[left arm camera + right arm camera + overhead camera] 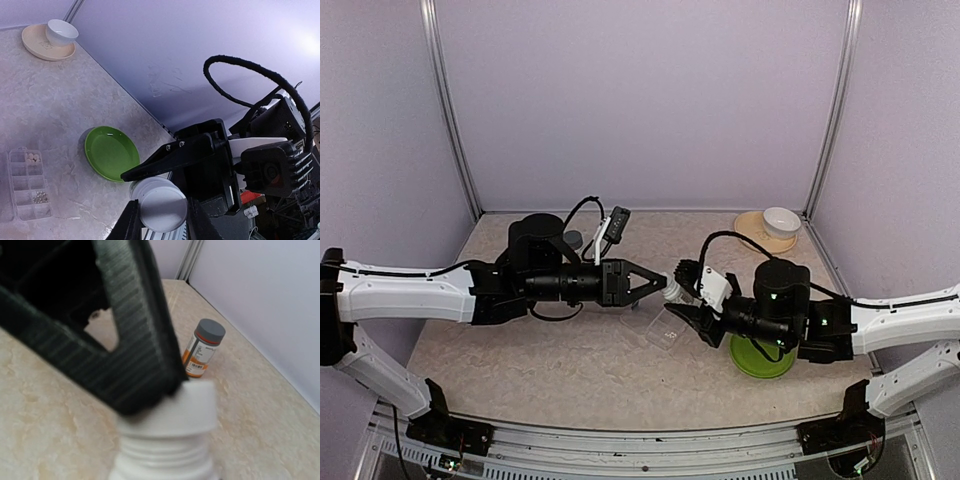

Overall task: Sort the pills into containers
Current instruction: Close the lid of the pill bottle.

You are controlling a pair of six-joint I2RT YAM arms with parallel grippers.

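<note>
The clear pill box (pixel 656 328) lies flat on the table under the two grippers. In the left wrist view the pill box (pixel 27 186) has pale pills in one end compartment and small grey ones in another. A white pill bottle (pixel 678 290) hangs in the air between the arms. My left gripper (pixel 661 283) is shut on its white cap (pixel 161 204). My right gripper (pixel 688 296) is shut on the bottle's body. The right wrist view shows the threaded neck and cap (pixel 167 427), but my right fingers are out of frame.
A green plate (pixel 761 358) sits under the right arm and also shows in the left wrist view (pixel 111 152). A white bowl (pixel 781 221) on a beige saucer (pixel 756 230) stands at the back right. An orange bottle with a grey cap (pixel 202 350) stands at the back left.
</note>
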